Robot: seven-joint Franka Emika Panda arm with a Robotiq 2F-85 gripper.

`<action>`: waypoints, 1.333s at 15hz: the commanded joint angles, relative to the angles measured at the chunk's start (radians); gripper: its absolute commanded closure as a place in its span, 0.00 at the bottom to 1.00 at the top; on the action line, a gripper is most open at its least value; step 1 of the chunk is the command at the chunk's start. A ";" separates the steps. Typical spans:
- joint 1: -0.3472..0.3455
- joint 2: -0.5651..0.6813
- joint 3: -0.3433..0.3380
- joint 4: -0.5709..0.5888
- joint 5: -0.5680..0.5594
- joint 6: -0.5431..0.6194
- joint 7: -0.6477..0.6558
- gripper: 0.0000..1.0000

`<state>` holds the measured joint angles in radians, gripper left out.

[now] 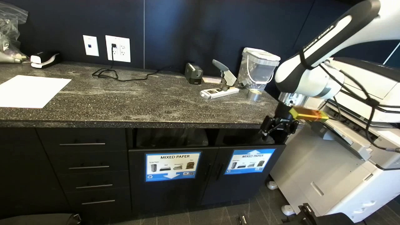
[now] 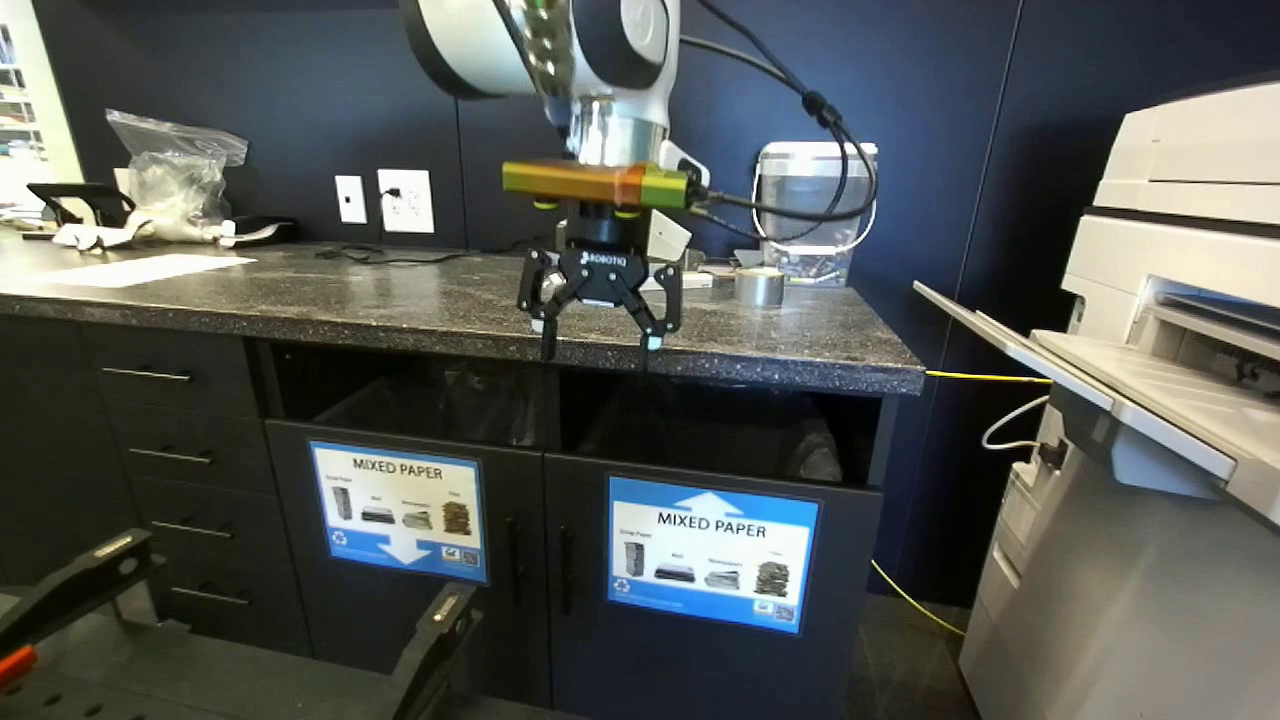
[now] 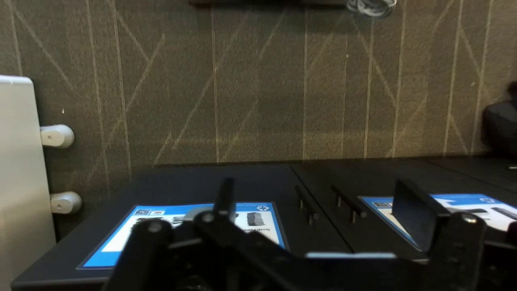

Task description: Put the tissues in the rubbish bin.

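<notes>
No tissues are visible in any view. The rubbish bin [image 2: 690, 475] is the dark cabinet compartment nearer the printer, its slot above a panel with a bright-blue label [image 2: 713, 630]; both exterior views show it. A dark liner lines the slot, and its depth is in shadow. My gripper [image 2: 597, 355] points downward in front of the countertop edge, around slot height, with nothing between its parted fingers. In the wrist view the spread fingers [image 3: 416, 214] frame the cabinet handles below, and the bin's label [image 3: 103, 256] lies to their left.
Beside the bin is a similar compartment with a bright-blue label [image 2: 397, 510]. The countertop [image 1: 140, 103] holds a flat paper sheet [image 1: 28, 90], a sharpener [image 1: 193, 74], a stapler [image 1: 220, 92], a tape roll [image 1: 253, 94] and a lidded bucket [image 1: 259, 67]. A printer [image 1: 328, 175] stands alongside.
</notes>
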<state>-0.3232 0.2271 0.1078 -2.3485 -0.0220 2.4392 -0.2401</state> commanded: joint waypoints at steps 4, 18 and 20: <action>0.126 -0.430 -0.127 -0.191 0.037 -0.222 0.054 0.00; 0.240 -1.163 -0.101 -0.419 0.079 -0.731 0.334 0.00; 0.252 -1.203 -0.083 -0.413 0.086 -0.797 0.368 0.00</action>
<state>-0.0908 -0.8760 -0.0029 -2.7402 0.0344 1.7161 0.0653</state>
